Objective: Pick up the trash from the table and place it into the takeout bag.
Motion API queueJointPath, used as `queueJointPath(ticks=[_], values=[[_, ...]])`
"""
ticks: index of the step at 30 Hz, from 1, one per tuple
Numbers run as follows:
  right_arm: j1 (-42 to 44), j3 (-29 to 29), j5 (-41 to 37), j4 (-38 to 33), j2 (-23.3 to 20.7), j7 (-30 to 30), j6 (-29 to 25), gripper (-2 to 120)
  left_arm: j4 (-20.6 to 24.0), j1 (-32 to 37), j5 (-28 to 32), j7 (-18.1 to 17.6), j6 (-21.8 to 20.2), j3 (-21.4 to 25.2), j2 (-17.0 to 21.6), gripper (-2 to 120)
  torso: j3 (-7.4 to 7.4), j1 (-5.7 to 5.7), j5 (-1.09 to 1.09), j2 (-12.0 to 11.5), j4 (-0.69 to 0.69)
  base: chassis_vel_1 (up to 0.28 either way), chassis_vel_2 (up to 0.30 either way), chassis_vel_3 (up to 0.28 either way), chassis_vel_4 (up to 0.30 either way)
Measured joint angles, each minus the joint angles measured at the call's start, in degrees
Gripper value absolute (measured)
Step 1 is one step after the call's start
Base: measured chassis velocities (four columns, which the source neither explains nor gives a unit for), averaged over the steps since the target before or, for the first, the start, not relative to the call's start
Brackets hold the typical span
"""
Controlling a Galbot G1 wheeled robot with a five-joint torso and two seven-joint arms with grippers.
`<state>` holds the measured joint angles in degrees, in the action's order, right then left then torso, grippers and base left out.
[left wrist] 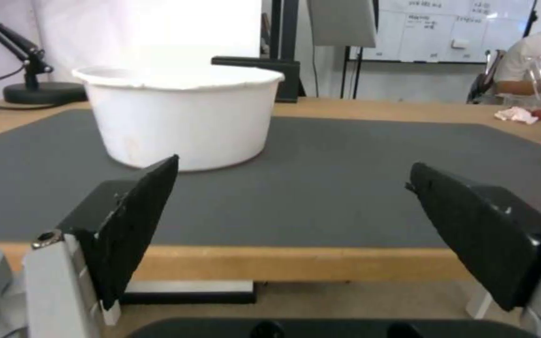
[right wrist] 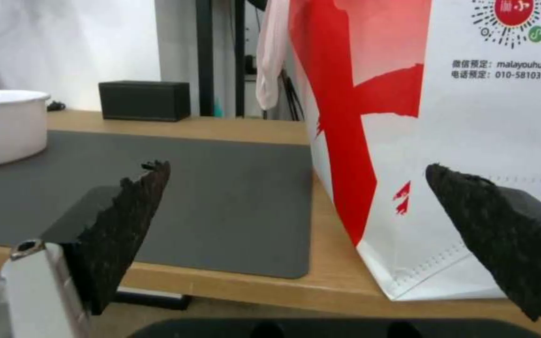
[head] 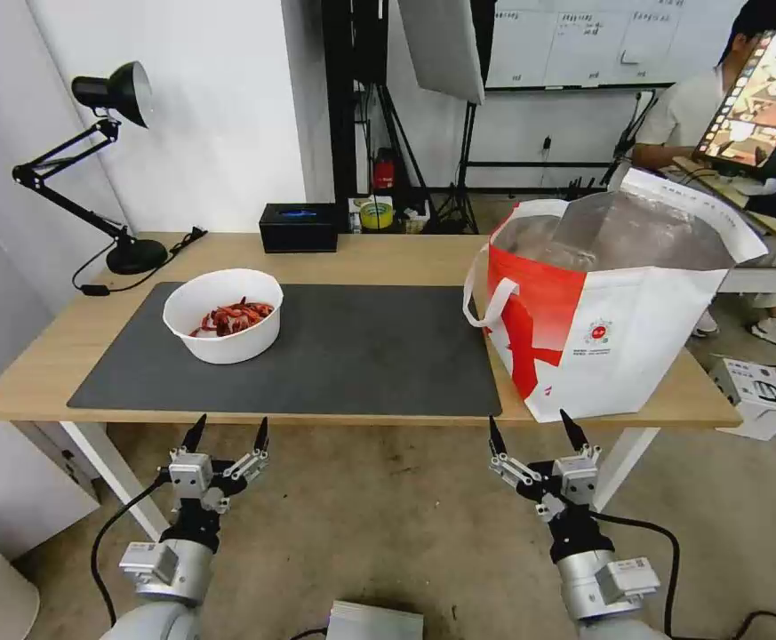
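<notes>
Both arms sit low, just short of the table's (head: pixel 379 258) near edge: left gripper (head: pixel 228 434) and right gripper (head: pixel 534 428), fingers spread wide, holding nothing. Head view shows red shells inside the white bowl (head: pixel 223 316); left wrist view shows its plain smooth wall and a crumpled white tissue (left wrist: pixel 516 115) far right. Bowl sits on the dark grey mat (head: pixel 361 356), left side. Boxy white-and-red takeout bag (head: pixel 610 311) stands right, foil-lined, open. Black tissue box (head: pixel 298 228) and desk lamp (head: pixel 94 160) sit along the far edge.
</notes>
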<state>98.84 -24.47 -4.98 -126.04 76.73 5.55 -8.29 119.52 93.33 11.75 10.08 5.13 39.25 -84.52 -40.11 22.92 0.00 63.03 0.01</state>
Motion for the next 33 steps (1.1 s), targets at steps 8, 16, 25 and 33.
queueJointPath(ticks=[8, 16, 25, 33], values=[[-0.03, -0.02, -0.08, 0.03, -0.03, 0.02, 0.00, 100, 3.43, -3.31, 8.06, -2.58, -7.07, 2.28, 7.37, 100, 0.00, 0.00, 0.00, 0.00, 0.01, 0.000, 0.000, 0.000, 0.000], [-0.07, -0.03, -0.13, 0.03, -0.06, 0.03, 0.00, 100, 1.12, -10.10, 21.33, -8.15, -15.69, 5.06, 20.86, 100, -0.01, 0.01, -0.02, -0.01, -0.03, 0.000, 0.000, 0.000, 0.000], [-0.09, -0.03, -0.17, 0.04, -0.07, 0.01, 0.00, 100, -8.74, -23.61, 32.14, -11.40, -18.76, 1.15, 34.37, 100, -0.01, 0.01, -0.01, -0.01, -0.01, 0.000, 0.000, 0.000, 0.000], [-0.08, -0.02, -0.18, 0.04, -0.08, 0.00, 0.00, 100, -20.53, -38.34, 37.74, -14.23, -21.29, -9.88, 38.19, 100, -0.01, 0.01, 0.00, -0.01, 0.00, 0.000, 0.000, 0.000, 0.000]])
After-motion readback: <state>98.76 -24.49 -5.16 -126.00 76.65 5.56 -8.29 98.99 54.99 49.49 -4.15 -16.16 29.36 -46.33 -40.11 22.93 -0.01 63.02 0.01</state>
